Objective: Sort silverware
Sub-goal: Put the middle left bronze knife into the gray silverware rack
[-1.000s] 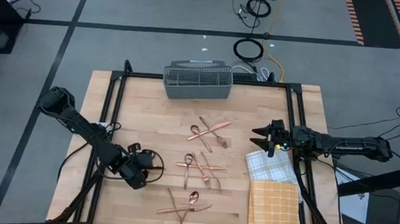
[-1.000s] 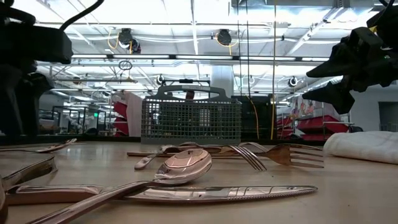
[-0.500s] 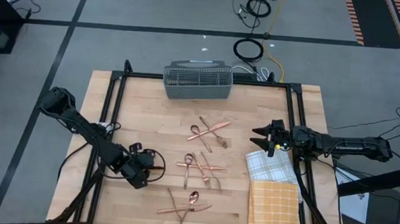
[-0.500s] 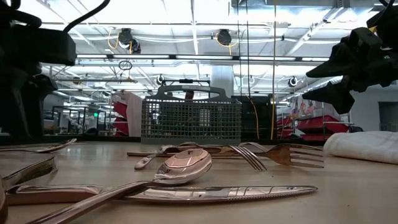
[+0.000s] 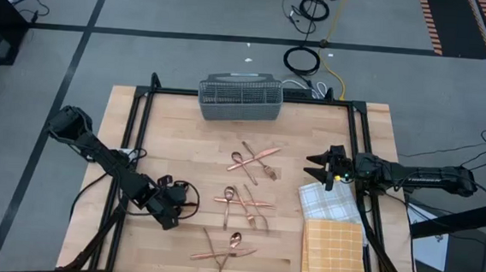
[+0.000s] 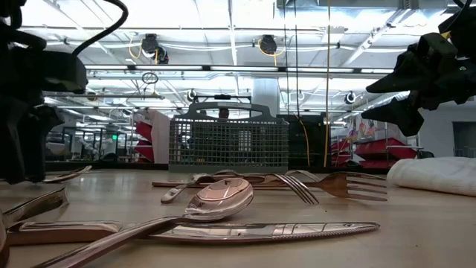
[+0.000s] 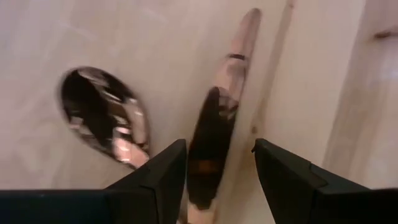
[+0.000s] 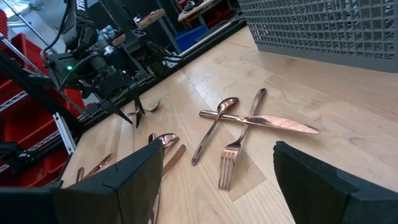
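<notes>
**Wooden table, copper cutlery spread across the middle**

Wooden table carrying a grey mesh caddy at the far edge. Copper silverware in 3 crossed clusters mid-table: far, middle, near. 2 checked cloths lying at the right side. Left gripper low over the left part of the table, fingers parted narrowly either side of a copper handle, beside a spoon bowl. Right gripper hovering well above the table at the cloths' far edge, spread wide, holding nothing.
</notes>
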Tool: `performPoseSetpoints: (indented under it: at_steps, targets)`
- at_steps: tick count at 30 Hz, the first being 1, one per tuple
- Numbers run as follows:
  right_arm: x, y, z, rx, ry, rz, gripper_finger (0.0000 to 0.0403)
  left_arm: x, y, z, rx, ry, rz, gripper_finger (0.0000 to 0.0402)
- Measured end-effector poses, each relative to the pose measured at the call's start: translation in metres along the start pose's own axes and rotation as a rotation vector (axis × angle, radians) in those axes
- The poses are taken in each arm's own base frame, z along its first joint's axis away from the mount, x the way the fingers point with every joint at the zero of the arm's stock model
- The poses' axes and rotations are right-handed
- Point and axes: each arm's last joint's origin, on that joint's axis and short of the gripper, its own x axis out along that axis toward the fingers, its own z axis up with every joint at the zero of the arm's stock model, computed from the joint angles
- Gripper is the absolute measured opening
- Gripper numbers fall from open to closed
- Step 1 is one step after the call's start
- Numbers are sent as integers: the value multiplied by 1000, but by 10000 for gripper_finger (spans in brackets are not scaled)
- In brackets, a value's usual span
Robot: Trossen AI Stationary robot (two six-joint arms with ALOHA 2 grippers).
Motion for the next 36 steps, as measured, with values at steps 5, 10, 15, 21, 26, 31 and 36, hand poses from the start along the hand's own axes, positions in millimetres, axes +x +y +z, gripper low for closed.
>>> performPoseSetpoints:
  at_steps: [5, 10, 15, 21, 26, 31, 36]
  targets:
    - [0, 0, 0, -3, 0, 0, 288, 8, 4, -4, 8, 15, 29, 141]
    - [0, 0, 0, -3, 0, -1, 288, 14, 8, -4, -2, 47, 41, 67]
    - [0, 0, 0, -1, -2, -3, 288, 15, 4, 2, -15, 39, -41, 10]
    - [0, 0, 0, -1, -2, -4, 288, 15, 3, 3, -23, 40, -57, 5]
    - [0, 0, 0, 0, -2, -4, 288, 13, 1, 6, -42, 44, -57, 2]
    - [0, 0, 0, 0, -2, -3, 288, 3, -7, 16, -82, 33, -75, 0]
    - [0, 0, 0, 19, -2, -3, 288, -5, -13, 26, -85, 18, -48, 0]
